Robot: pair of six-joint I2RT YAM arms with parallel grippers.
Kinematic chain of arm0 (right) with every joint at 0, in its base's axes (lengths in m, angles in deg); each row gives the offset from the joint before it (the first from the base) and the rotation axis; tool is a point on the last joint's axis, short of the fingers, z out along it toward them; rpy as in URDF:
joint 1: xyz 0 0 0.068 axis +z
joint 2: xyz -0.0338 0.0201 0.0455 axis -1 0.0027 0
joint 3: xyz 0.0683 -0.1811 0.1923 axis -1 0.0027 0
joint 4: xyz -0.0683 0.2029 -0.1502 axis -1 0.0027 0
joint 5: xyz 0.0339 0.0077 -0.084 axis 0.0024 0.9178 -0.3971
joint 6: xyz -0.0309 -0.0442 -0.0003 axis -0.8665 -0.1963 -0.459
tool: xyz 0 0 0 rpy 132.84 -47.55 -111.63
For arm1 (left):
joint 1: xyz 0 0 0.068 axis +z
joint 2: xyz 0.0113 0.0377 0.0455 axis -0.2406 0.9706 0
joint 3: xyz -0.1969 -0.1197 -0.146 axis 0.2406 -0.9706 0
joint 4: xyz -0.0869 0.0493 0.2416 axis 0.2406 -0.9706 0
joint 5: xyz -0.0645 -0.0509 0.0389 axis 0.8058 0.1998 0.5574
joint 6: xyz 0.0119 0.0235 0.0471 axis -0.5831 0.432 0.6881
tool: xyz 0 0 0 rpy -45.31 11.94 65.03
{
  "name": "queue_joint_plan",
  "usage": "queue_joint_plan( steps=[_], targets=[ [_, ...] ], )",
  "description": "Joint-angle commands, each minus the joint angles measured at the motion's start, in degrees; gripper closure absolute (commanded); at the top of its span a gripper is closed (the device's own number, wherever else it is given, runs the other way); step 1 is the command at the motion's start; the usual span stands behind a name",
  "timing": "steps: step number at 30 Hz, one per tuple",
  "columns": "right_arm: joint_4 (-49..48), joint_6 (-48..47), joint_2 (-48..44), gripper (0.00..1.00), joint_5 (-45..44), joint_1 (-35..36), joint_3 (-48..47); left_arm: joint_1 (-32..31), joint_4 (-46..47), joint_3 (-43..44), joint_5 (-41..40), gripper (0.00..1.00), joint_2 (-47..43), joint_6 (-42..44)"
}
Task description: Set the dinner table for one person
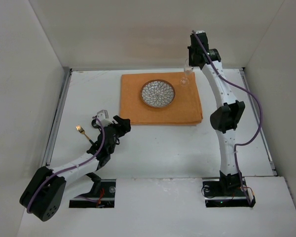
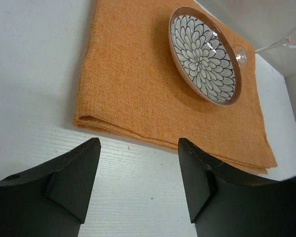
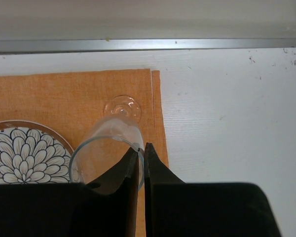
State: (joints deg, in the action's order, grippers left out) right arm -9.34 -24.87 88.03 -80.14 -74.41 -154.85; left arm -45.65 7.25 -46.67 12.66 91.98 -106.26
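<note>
A clear wine glass (image 1: 186, 75) stands at the back right corner of the orange cloth (image 1: 160, 112) on the white dinner table (image 1: 153, 153). My right gripper (image 1: 191, 63) is shut on its rim; the right wrist view shows the fingers (image 3: 141, 147) pinching the rim (image 3: 104, 148), with the foot (image 3: 122, 106) on or just above the cloth. A flower-patterned plate (image 1: 158, 94) sits mid-cloth. My left gripper (image 1: 122, 123) is open and empty over bare table, short of the cloth's front edge (image 2: 138, 143). A gold fork (image 1: 82, 131) lies to its left.
Grey rails (image 1: 56, 118) run along the table's side edges and white walls close in on three sides. In the left wrist view the plate (image 2: 204, 57) and the glass foot (image 2: 240, 54) lie beyond the cloth's folded front edge (image 2: 118, 126).
</note>
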Motion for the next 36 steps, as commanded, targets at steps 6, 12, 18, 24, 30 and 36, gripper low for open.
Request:
queue_joint_plan(
  steps=[6,12,18,24,30,36],
  targets=[
    [1.44,0.54,2.68,0.91,1.42,0.07,-3.65,0.75,2.06,1.48,0.45,0.38,-0.03,-0.75],
    [-0.84,0.89,3.12,0.65,1.25,0.07,-4.44,0.75,2.06,1.48,0.45,0.38,0.23,-0.75],
    [-3.22,1.42,0.22,0.45,0.45,0.07,-5.23,0.75,2.06,1.57,0.45,0.38,0.41,-0.75],
    [-4.53,2.04,-2.15,0.42,0.37,0.07,-5.14,0.66,2.06,1.57,0.18,0.38,0.76,-0.66],
    [-5.68,2.3,-3.38,0.41,0.37,-0.1,-4.88,0.39,2.32,1.84,-0.08,0.38,1.81,-0.31],
    [-6.56,3.27,-4.96,0.4,0.37,-0.46,-4.79,0.13,2.32,2.01,-0.17,0.38,2.16,-0.22]
  ],
)
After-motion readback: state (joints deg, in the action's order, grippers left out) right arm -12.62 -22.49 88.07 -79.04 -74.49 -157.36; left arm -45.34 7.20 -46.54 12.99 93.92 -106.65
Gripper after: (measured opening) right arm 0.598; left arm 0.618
